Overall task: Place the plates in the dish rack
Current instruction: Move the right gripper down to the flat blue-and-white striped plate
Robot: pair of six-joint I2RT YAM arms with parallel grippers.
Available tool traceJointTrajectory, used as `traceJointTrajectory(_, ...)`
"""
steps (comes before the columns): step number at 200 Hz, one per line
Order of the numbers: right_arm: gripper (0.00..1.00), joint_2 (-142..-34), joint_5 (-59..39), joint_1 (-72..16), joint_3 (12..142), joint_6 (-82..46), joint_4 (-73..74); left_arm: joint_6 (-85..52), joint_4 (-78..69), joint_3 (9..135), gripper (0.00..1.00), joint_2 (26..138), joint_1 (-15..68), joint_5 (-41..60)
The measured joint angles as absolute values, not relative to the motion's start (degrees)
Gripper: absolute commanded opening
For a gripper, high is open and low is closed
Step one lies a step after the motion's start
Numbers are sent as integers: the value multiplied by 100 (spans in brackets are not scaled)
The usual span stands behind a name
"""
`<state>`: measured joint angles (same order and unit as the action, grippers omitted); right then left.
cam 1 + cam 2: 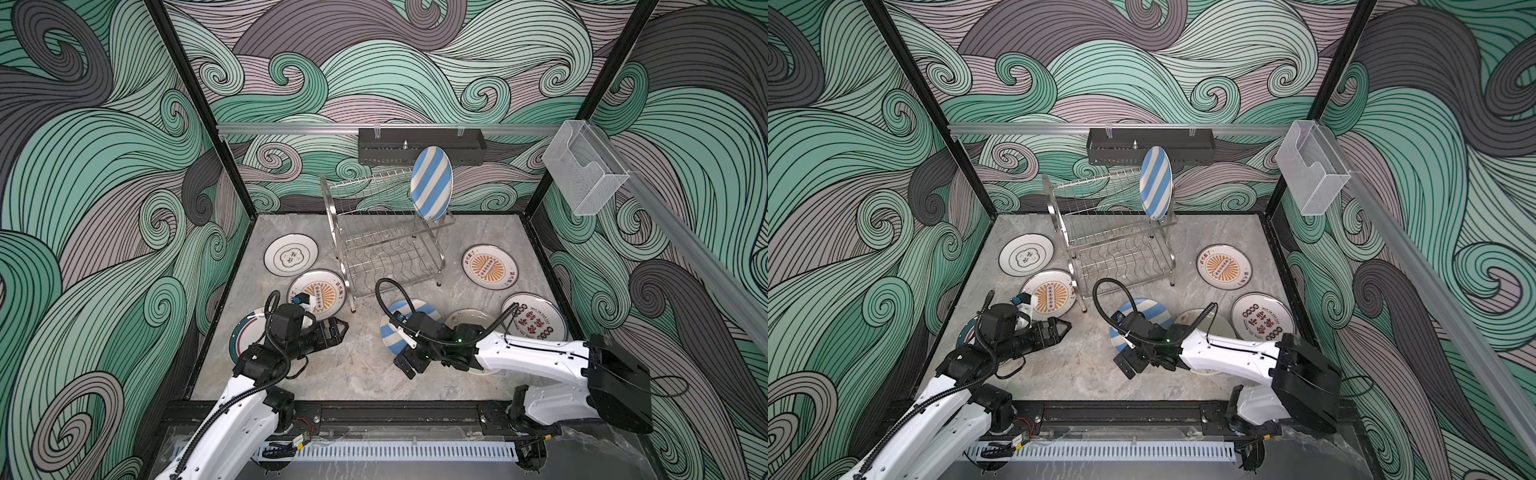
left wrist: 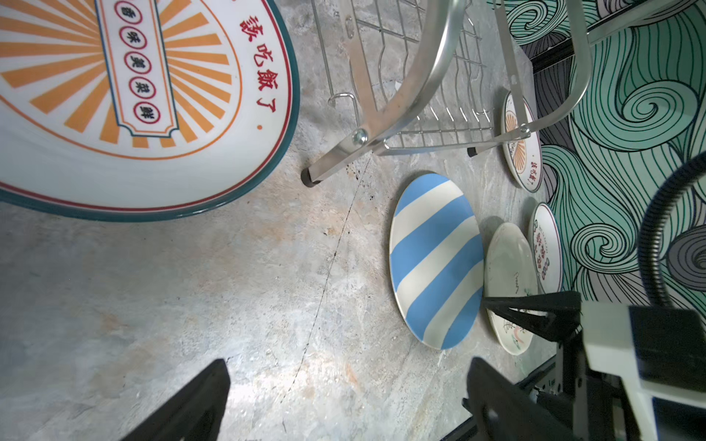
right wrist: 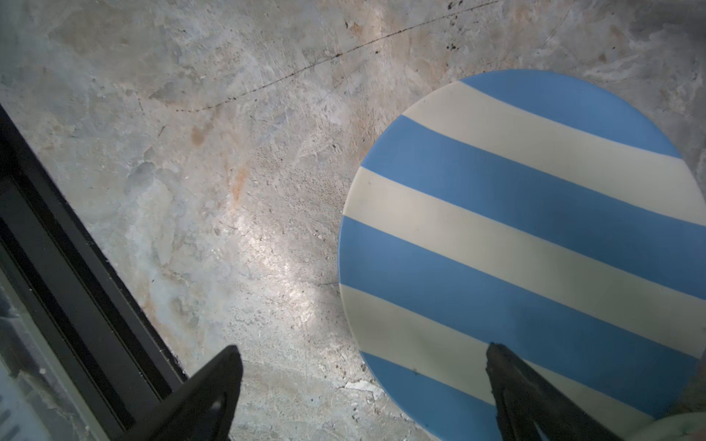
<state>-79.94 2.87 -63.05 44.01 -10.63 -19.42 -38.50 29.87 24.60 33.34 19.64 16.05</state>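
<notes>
The right claw (image 3: 363, 355), jaws wide and empty, straddled the rim of a striped plate (image 3: 535, 248) lying flat on the table (image 3: 191, 172), likely for an edge pinch; the left claw (image 2: 349, 362) was also open. Its twin (image 1: 431, 183) stood upright in the top tier of the rack (image 1: 386, 237).

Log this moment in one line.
loaded: blue-striped round plate upright in steel wire dish rack | right gripper: open, over rim of second striped plate | left gripper: open, empty

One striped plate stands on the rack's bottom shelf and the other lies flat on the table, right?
Not quite: the standing striped plate sits on the dish rack's top shelf, not the bottom, as both top views show. The other striped plate does lie flat on the table.
</notes>
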Motion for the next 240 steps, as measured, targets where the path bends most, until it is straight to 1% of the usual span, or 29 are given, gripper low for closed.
traceJointTrajectory(55, 99, -8680, 209, -6386, 4775, -812, -1946, -3911, 3033, 2460, 99, 3148, 1964, 1391)
traceJointTrajectory(100, 97, -9271, -180, -6525, 5061, -655, -1953, -3909, 3024, 2460, 99, 3131, 1964, 1299)
traceJointTrajectory(183, 97, -9810, -642, -6818, 5520, -624, -1876, -3852, 3050, 2554, 98, 3216, 1964, 1160)
traceJointTrajectory(240, 97, -9845, -1129, -6928, 5642, -738, -1518, -3822, 3212, 2574, 99, 3131, 1964, 1035)
